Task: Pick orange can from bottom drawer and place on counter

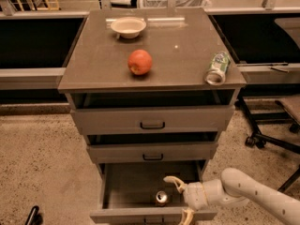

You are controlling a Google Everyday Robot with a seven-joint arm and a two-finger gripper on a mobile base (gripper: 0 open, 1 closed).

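The orange can stands upright inside the open bottom drawer, near its front, silver top showing. My gripper reaches in from the right over the drawer's front right corner. It is open: one pale finger curves above and to the right of the can, the other hangs at the drawer front. The can sits just left of the fingers, not held. The counter is the grey-brown top of the cabinet above.
On the counter are a white bowl at the back, an apple in the middle and a green-and-white can lying at the right edge. The two upper drawers are slightly open. An office chair base stands on the right.
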